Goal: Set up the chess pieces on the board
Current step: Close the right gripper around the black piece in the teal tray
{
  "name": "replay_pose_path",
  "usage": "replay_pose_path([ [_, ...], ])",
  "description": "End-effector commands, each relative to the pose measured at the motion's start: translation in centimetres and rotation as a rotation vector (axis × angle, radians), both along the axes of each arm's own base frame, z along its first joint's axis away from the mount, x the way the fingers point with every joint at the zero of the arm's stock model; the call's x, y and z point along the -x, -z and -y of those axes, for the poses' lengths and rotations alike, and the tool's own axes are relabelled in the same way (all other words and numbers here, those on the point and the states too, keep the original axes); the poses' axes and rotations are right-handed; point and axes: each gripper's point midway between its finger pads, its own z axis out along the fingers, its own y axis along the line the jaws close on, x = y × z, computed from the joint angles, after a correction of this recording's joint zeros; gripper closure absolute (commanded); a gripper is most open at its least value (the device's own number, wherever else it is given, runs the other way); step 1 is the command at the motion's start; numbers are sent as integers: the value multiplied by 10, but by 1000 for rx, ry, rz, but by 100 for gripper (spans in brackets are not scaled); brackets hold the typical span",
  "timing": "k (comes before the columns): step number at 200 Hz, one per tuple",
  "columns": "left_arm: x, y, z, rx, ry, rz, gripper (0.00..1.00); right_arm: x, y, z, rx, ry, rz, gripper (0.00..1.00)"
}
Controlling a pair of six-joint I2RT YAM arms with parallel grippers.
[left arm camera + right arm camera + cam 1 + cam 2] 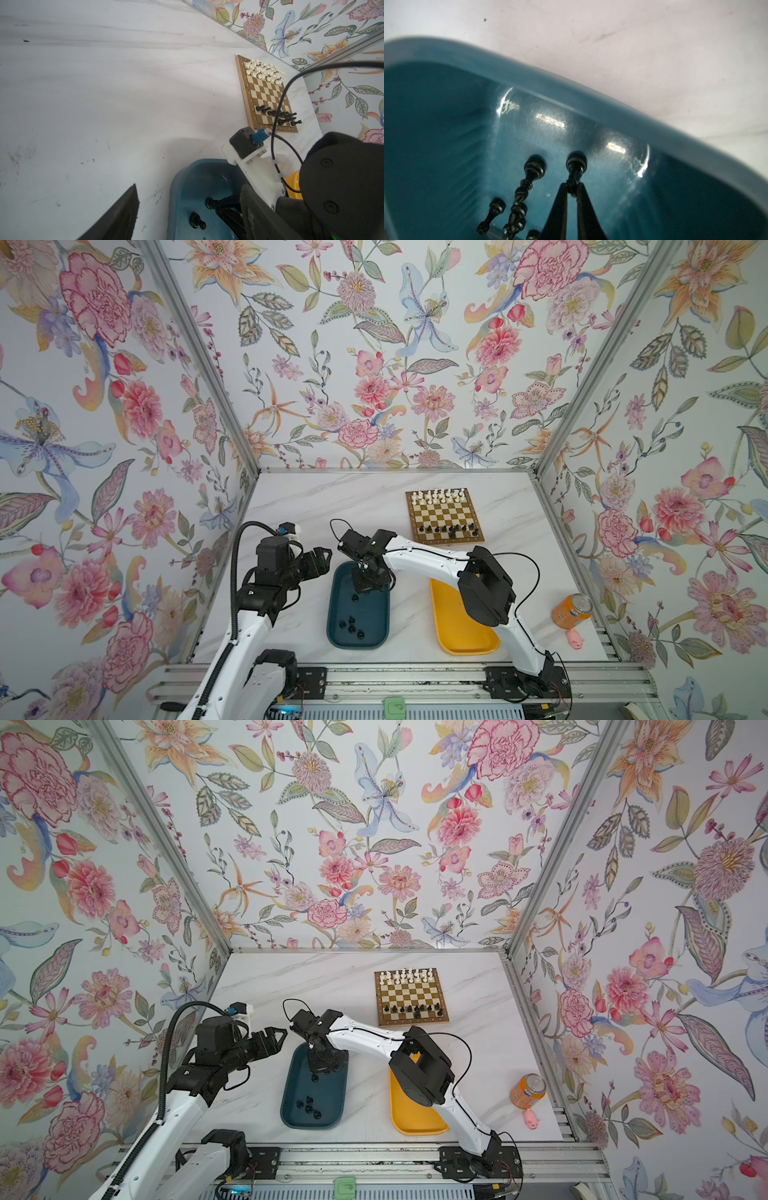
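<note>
The board lies at the back right of the table. White chess pieces fill its far rows and black ones stand in its near rows. More black pieces lie in a teal tray. My right gripper reaches down into the far end of that tray, shut on a black piece. Beside it lie other black pieces. My left gripper hovers open just left of the tray, holding nothing.
A yellow tray sits right of the teal one, partly under the right arm. An orange can and a small pink toy pig stand near the right front edge. Flowered walls close in three sides.
</note>
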Motion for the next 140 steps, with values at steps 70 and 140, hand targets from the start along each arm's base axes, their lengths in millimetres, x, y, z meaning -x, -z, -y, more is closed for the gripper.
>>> replay_pose_path([
  [70,0,-8,0,-9,17,10,22,-2,18,9,57,-17,-26,96],
  [140,0,-9,0,-14,14,17,22,-6,7,10,50,-20,-2,100],
])
